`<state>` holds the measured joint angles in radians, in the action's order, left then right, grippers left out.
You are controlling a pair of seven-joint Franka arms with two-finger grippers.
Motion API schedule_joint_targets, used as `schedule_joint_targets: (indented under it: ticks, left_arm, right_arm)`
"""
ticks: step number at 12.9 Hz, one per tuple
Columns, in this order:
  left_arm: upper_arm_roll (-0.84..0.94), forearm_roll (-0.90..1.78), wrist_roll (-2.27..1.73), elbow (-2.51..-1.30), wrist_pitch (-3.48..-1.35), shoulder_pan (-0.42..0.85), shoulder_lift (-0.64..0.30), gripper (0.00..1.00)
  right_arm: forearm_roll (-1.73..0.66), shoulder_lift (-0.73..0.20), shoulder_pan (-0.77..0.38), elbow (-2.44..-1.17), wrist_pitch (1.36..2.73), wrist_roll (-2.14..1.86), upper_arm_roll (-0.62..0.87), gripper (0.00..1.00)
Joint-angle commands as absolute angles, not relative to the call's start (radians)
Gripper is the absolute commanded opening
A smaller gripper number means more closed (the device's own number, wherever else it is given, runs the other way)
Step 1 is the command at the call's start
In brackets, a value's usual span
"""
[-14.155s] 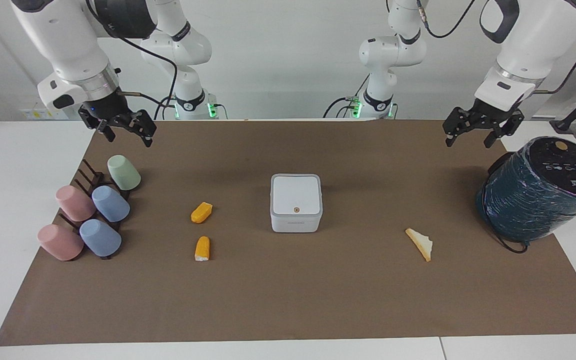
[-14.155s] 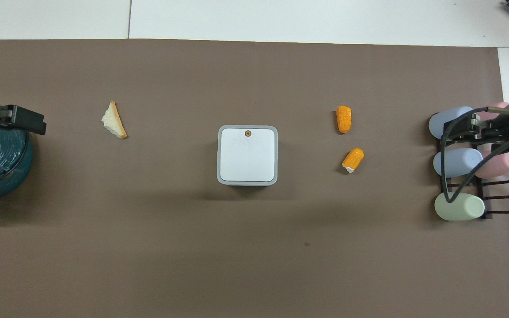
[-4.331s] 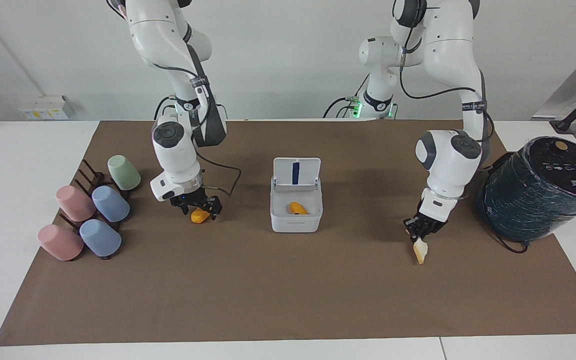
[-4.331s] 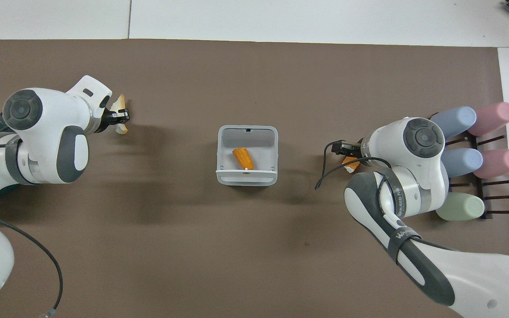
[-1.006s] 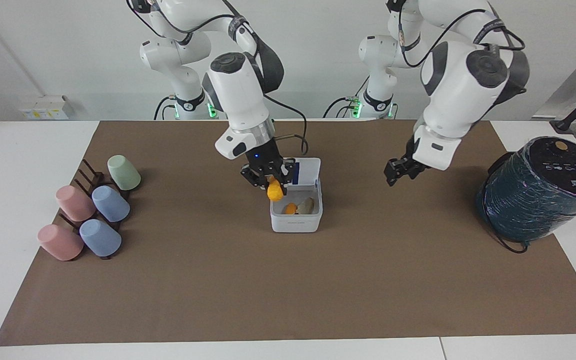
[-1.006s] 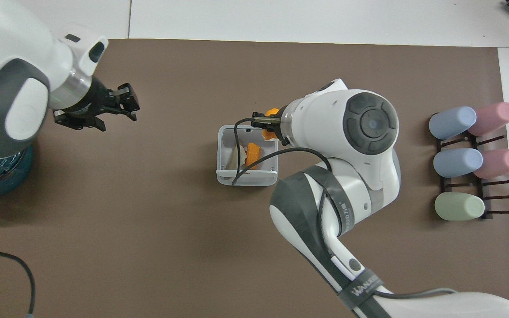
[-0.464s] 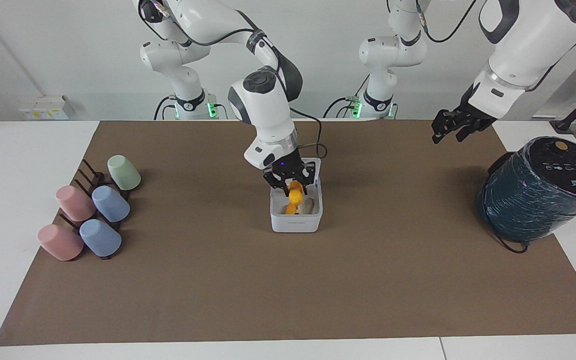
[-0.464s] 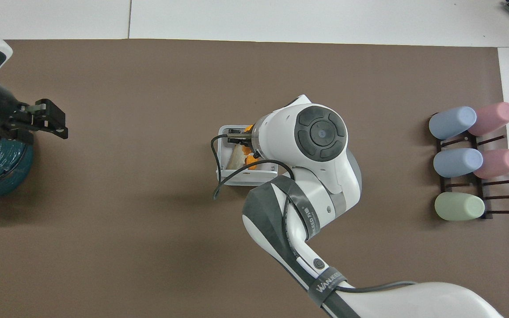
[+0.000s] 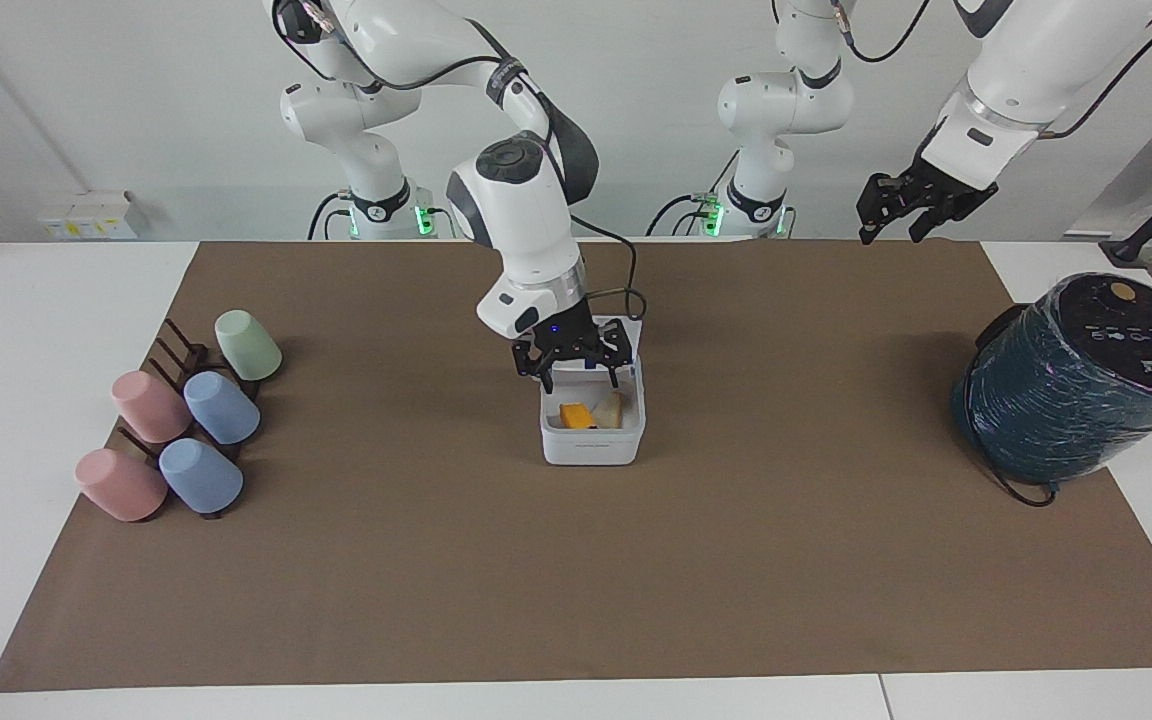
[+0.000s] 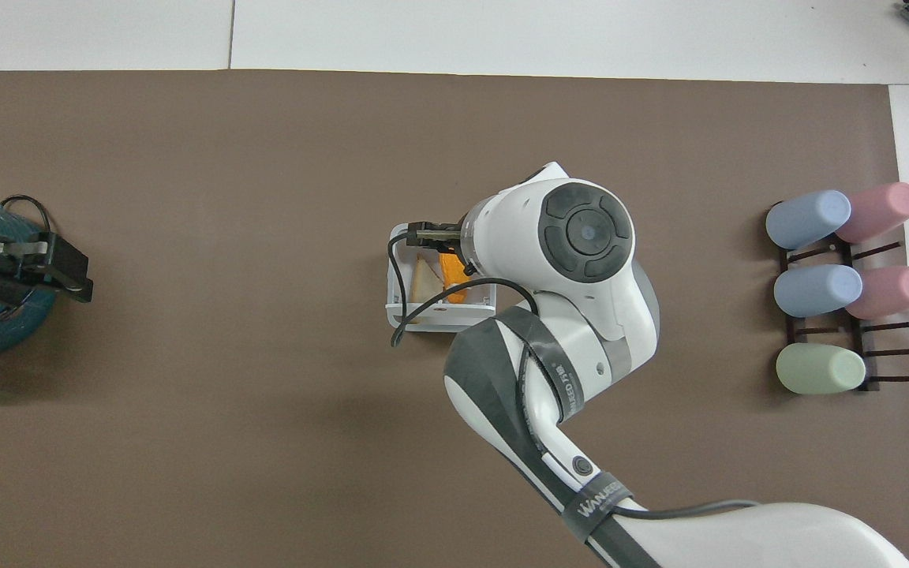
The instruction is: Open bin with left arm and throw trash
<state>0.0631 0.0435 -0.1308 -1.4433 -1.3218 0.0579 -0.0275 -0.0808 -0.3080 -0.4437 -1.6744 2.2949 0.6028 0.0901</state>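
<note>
Bin: small white square plastic bin at the middle of the brown mat, lid up.
Trash: orange chunk and pale bread-like wedge lie inside the bin.
Right gripper: over the bin, jaws spread wide, holding nothing.
Left gripper: raised near the dark teal wrapped cylinder, waiting; jaws partly apart, holding nothing.
</note>
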Motion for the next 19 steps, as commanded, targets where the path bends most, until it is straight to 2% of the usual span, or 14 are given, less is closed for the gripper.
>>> schedule_joint_targets:
  ticks: [1,2,4,5,9,13,19]
  left_arm:
    - [0.061,0.02,-0.113,-1.584,-1.454,0.063,0.044,0.7]
    - [0.061,0.02,-0.115,-1.613,-1.492,0.063,0.057,0.71]
    - [0.061,0.02,-0.11,-1.635,-1.512,0.055,0.066,0.83]
    - [0.061,0.02,-0.11,-1.637,-1.517,0.054,0.066,0.99]
    - [0.058,0.02,-0.109,-1.635,-1.52,0.051,0.066,1.0]
    - [0.054,0.02,-0.109,-1.632,-1.561,0.049,0.063,1.0]
    - [0.052,0.02,-0.052,-1.635,-1.628,0.049,0.06,1.0]
  right_arm:
    - [-0.058,-0.243,-0.393,-1.683,2.263,0.617,0.097,1.0]
    - [-0.058,-0.215,-0.368,-1.683,2.232,0.615,0.097,1.0]
    - [-0.054,-0.158,-0.304,-1.684,2.162,0.591,0.097,1.0]
    - [-0.042,-0.132,-0.273,-1.686,2.126,0.566,0.097,1.0]
    - [0.014,-0.037,-0.154,-1.686,1.938,0.493,0.1,1.0]
    - [0.015,0.006,-0.034,-1.675,1.809,0.3,0.098,1.0]
    - [0.015,0.046,-0.005,-1.687,1.642,0.236,0.074,1.0]
